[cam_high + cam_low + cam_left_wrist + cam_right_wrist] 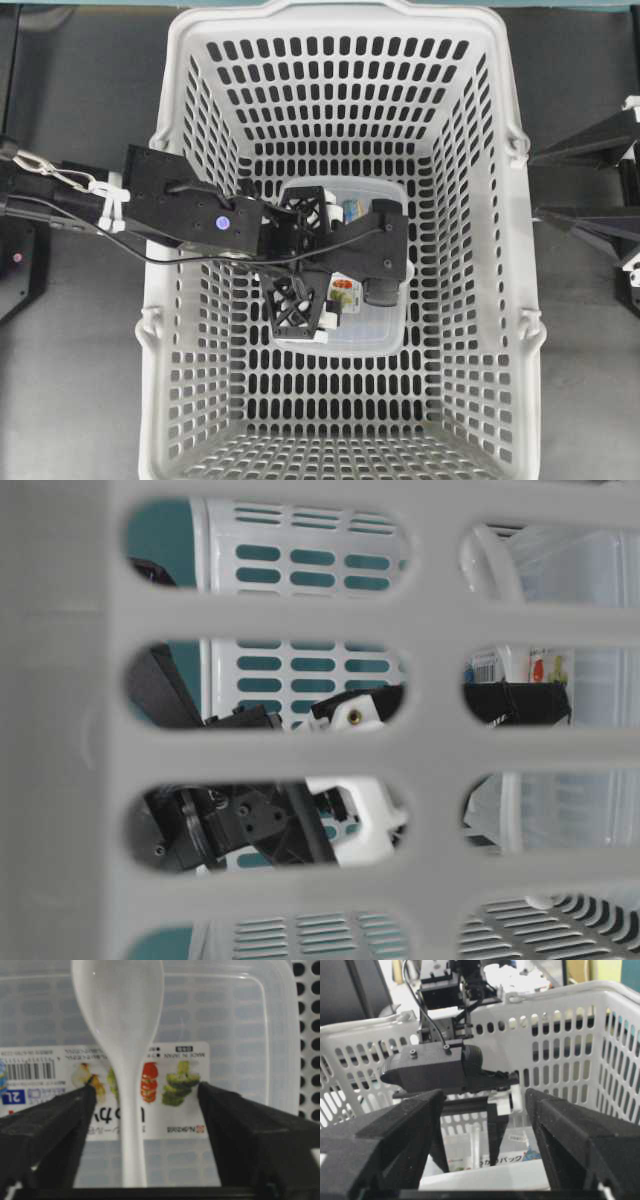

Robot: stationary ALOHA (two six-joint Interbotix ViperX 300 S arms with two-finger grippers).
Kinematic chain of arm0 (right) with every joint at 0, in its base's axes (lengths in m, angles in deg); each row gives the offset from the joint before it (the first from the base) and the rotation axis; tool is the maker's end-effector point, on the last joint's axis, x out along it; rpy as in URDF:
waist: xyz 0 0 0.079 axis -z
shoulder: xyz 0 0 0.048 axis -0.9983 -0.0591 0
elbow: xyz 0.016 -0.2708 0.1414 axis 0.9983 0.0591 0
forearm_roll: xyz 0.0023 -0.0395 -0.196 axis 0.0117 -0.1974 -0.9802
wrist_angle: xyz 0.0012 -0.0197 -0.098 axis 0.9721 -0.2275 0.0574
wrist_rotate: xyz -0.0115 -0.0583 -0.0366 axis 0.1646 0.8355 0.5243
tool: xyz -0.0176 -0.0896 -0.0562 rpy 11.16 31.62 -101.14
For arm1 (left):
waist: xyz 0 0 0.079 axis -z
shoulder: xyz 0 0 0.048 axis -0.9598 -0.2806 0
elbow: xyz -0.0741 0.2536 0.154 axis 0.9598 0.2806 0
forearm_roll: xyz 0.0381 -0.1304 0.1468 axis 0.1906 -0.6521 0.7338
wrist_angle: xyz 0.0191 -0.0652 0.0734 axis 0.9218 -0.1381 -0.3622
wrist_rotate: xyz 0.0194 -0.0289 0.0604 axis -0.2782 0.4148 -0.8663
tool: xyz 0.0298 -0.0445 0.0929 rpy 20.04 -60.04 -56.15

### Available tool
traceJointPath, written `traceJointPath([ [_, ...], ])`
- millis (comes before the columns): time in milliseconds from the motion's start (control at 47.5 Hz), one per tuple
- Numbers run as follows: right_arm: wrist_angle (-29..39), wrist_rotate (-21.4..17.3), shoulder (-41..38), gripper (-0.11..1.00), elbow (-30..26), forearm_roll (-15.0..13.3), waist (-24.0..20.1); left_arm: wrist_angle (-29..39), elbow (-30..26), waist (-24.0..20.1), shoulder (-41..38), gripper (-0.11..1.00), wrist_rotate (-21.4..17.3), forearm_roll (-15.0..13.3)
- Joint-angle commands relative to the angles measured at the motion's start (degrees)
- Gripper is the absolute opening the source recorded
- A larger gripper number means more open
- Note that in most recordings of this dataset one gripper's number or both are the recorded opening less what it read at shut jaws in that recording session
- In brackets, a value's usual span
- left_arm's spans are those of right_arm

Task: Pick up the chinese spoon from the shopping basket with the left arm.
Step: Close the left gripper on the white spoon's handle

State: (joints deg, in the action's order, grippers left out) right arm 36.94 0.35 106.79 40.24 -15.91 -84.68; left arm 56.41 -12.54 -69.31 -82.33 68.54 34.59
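The white chinese spoon [120, 1020] lies on the lid of a clear labelled container [235, 1015] inside the light-grey shopping basket [340, 12]. Its bowl points away and its handle runs back between the fingers of my left gripper [146, 1087]. That gripper is open, pointing down over the container. There is a gap on each side of the handle, which sits nearer the left finger. From overhead the left gripper [325, 265] hides the spoon. In the right wrist view the spoon's handle [474, 1147] shows between the left gripper's fingers. My right gripper [484, 1092] is open and empty, outside the basket's right rim.
The container [380, 325] fills the middle of the basket floor. Slotted basket walls [570, 1035] rise on all sides of the left arm. The right arm [600, 190] stays at the right edge of the overhead view. The table-level view looks through the basket's lattice [60, 730].
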Motion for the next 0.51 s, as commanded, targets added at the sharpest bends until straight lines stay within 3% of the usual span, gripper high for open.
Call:
traceJointPath([
  [0,-0.6,0.1,-0.3,0.65,-0.9,0.2,0.1,-0.4,0.3,0.0,0.3,0.73,0.0,0.2],
  [84,-0.7,0.1,-0.3,0.65,-0.9,0.2,0.1,-0.4,0.6,0.0,0.4,0.58,-0.4,0.2],
  [253,-0.6,0.1,-0.3,0.65,-0.9,0.2,0.1,-0.4,0.2,-0.2,0.4,0.14,-0.6,0.3],
  [484,-0.4,0.1,-0.3,0.65,-0.7,0.2,0.1,1.8,-2.7,-1.0,3.2,0.13,-0.5,0.2],
])
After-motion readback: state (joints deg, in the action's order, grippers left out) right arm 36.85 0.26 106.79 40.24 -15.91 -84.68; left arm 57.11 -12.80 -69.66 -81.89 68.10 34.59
